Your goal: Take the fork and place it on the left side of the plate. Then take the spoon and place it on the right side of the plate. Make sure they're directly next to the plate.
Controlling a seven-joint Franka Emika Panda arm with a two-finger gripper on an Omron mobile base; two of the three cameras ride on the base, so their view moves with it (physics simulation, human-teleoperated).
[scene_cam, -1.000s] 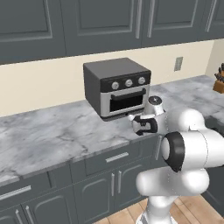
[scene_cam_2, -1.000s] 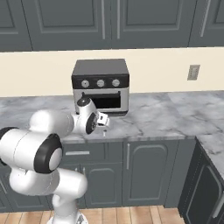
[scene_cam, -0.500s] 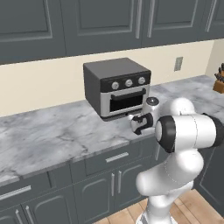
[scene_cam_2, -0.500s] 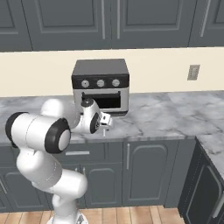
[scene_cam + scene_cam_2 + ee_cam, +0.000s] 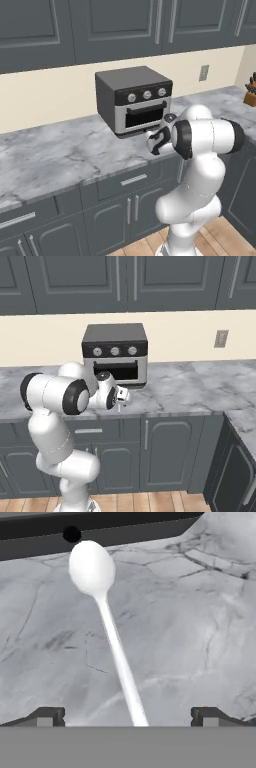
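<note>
The end effector (image 5: 127, 716) hovered low over the grey marble worktop (image 5: 200, 637), its fingers spread fully apart and holding nothing; neither fingertip (image 5: 47, 716) touched the spoon (image 5: 105, 619). The spoon lay flat on the worktop, its thin handle running from between the two fingertips away ahead, and its round bowl at the far end, just short of the dark toaster oven (image 5: 100, 527). It looked light, stiff and smooth, so it would likely slip or pivot if pinched near the bowl. The narrow handle, about mid-length, seemed the better place to take hold, with the fingers closing across it. From the base views the end effector (image 5: 120, 398) sat just in front of the toaster oven (image 5: 134, 100).
</note>
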